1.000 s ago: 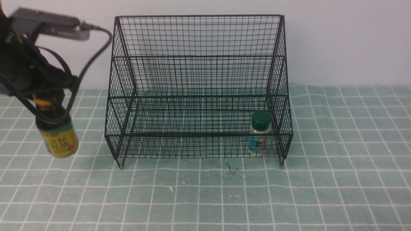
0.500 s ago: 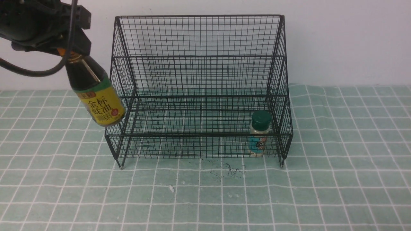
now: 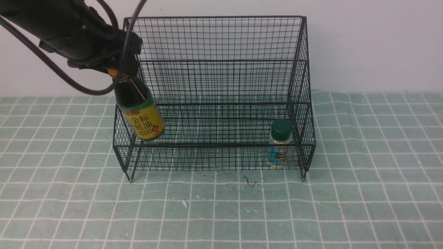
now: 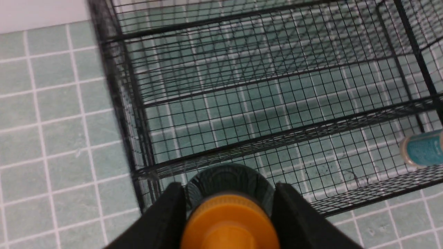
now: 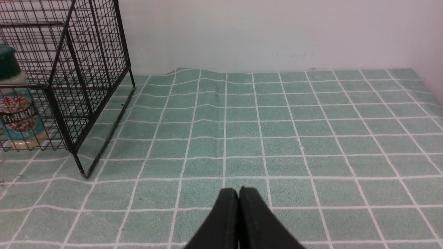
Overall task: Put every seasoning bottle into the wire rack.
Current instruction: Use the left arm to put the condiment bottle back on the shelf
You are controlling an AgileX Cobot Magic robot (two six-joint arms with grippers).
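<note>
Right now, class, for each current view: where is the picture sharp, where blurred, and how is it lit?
Front view: even, soft light; the wire rack is crisp and the sauce bottle label readable. Left wrist view: the orange cap in the left hand is soft, the rack's near corner smeared. Right wrist view: sharp, with the shaker jar label clear and the shut right hand dark.
</note>
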